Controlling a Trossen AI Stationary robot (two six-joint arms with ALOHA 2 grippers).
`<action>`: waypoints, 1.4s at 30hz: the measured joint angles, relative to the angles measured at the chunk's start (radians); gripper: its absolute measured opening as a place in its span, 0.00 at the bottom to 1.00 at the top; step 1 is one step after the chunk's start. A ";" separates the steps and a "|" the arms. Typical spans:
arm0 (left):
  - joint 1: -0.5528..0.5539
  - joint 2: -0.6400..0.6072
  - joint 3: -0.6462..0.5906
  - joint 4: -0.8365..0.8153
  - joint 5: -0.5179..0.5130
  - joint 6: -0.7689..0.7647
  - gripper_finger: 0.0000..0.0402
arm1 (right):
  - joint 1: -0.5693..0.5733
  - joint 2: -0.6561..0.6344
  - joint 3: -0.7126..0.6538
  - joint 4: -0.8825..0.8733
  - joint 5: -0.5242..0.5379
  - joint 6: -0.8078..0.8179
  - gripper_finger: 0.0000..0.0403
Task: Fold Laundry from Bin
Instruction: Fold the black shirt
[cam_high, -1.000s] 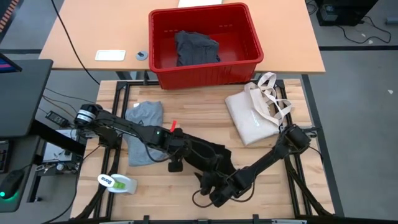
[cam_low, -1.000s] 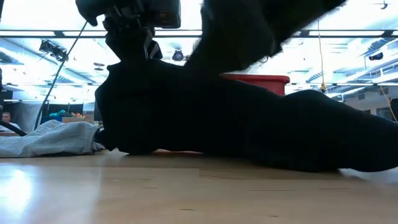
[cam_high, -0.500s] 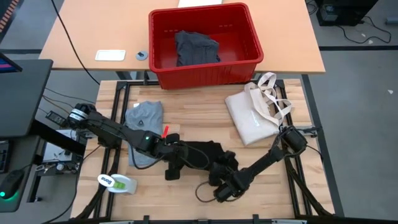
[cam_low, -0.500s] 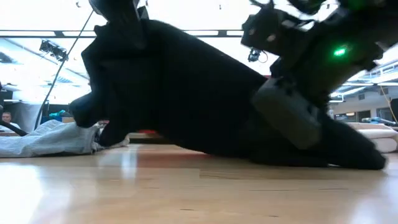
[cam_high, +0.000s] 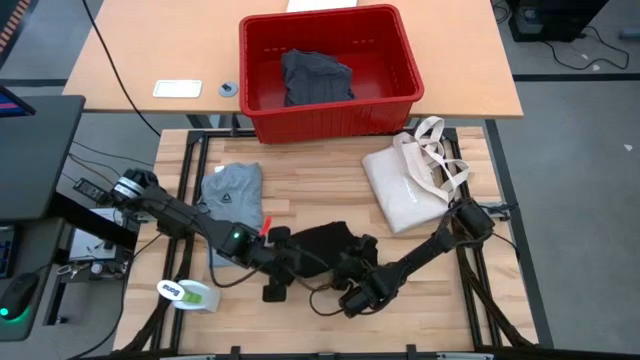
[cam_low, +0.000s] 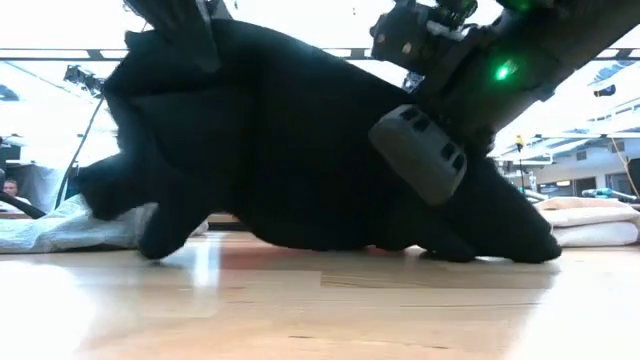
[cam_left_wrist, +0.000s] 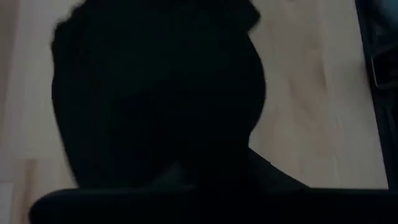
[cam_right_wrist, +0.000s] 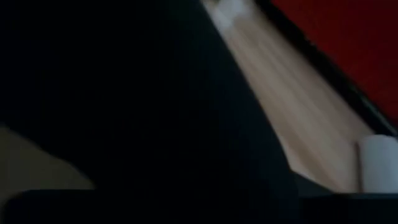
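The large black garment (cam_high: 325, 243) lies bunched near the table's front edge, between my two grippers. My left gripper (cam_high: 290, 258) is shut on its left part and holds it up; in the low view the cloth (cam_low: 270, 150) hangs from it like a curtain. My right gripper (cam_high: 352, 272) is at the garment's right part, buried in the cloth. A light grey T-shirt (cam_high: 232, 190) lies flat on the table's left. The red bin (cam_high: 328, 70) stands on the far table with a dark grey garment (cam_high: 315, 78) in it. My left gripper holds the black garment by its upper left part (cam_low: 175, 45), slanting down from the table's left. The cloth itself hides the place of contact. The left part hangs slack below the gripper, and the right part (cam_low: 500, 235) rests on the table.
A cream tote bag (cam_high: 408, 188) lies at the table's right, behind my right arm. A white and green bottle (cam_high: 188, 294) lies at the near left corner. A small red thing (cam_high: 266, 222) shows beside the left arm.
My left gripper has gone toward the table's near edge, dragging the black garment's left part along and raising it. The garment has bunched into a smaller heap. My right gripper has turned and pushed into the garment's right part.
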 joint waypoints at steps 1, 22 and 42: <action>-0.012 0.001 0.000 -0.005 -0.001 0.000 0.14 | 0.003 -0.008 0.000 -0.010 -0.001 -0.012 0.19; -0.146 0.036 0.000 0.142 -0.118 -0.241 0.62 | -0.073 -0.035 0.188 -0.223 -0.384 -0.071 0.11; -0.249 0.036 0.000 -0.064 -0.483 -0.325 0.46 | -0.010 -0.039 0.477 -0.642 0.140 -0.238 0.12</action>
